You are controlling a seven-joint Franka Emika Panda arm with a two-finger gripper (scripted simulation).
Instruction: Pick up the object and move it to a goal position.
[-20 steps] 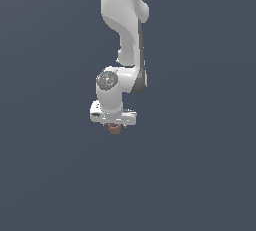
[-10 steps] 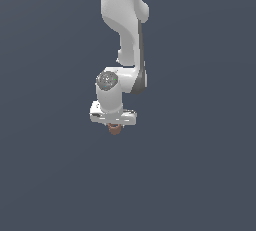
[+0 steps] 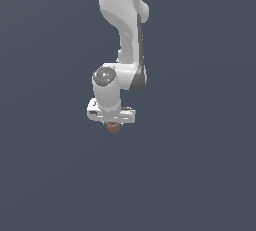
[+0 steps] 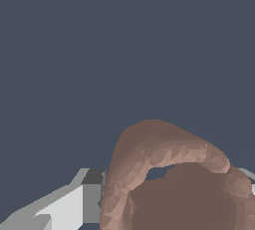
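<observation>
The object (image 3: 113, 127) is a small reddish-brown cup that pokes out just below my white gripper (image 3: 112, 123) in the exterior view. The gripper hangs from the white arm (image 3: 122, 35) near the middle of the view, and its body hides most of the cup. In the wrist view the cup (image 4: 169, 174) fills the near field, with its hollow rim showing, and a grey-white finger (image 4: 74, 201) lies against its side. The gripper is shut on the cup.
A plain dark blue-grey surface (image 3: 200, 175) lies all around the arm. No other objects or edges show in either view.
The arm and the held cup have shifted very slightly, towards the exterior view's left and upward. The grip is the same.
</observation>
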